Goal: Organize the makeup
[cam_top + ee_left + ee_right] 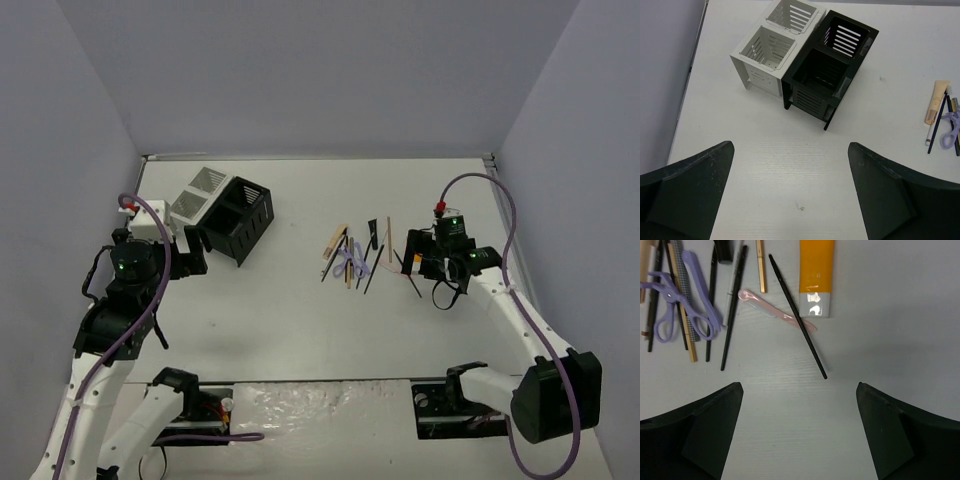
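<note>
The makeup [355,255] lies loose in a fan of thin sticks on the white table [300,320], just ahead of my right gripper [797,440]. Nearest my fingertips, a thin black pencil [797,315] slants across a pale pink stick [757,300]. Its near tip is in line with the gap between my fingers. Beyond it, an orange tube [815,270] lies flat with its glossy white cap [815,305] turned toward me. Off to my left, a lilac looped piece [696,277], shaped like small scissors, rests over a row of black and tan pencils. A longer black pencil [734,305] lies alongside them and a short tan stick [760,265] lies farther out. My right gripper's fingers stand wide apart, holding nothing and touching none of the pieces.

My left gripper [790,195], well apart from the makeup, is likewise spread wide with nothing between its fingers. Ahead of it stand a black mesh box [822,75] and a white mesh box [770,50], touching side by side with the white one to the left. Each shows two slatted compartments. From that wrist, the makeup appears only at the far right.
</note>
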